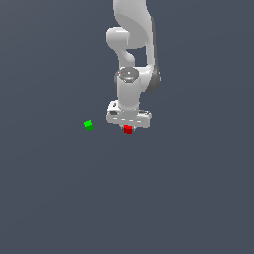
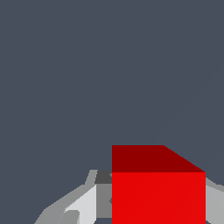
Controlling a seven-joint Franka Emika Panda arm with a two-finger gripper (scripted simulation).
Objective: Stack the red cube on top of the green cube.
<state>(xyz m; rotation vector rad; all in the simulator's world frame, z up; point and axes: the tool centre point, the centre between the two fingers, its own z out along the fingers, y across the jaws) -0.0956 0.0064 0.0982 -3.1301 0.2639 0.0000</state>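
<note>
The red cube [image 1: 128, 129] is seen directly under the white gripper [image 1: 128, 127], which hangs at the end of the arm [image 1: 130, 59] with its wrist pointing straight down. In the wrist view the red cube [image 2: 158, 192] fills the space between the grey fingers [image 2: 83, 205] — one is seen on each side of it, close against its faces, so the claw is taken to be clamped on the cube. Whether the cube rests on the dark grey floor [image 1: 59, 198] or is lifted off it cannot be told. The green cube [image 1: 89, 125] lies on the floor to the exterior view's left of the red cube, well apart from it and untouched — roughly level with it in that view.
</note>
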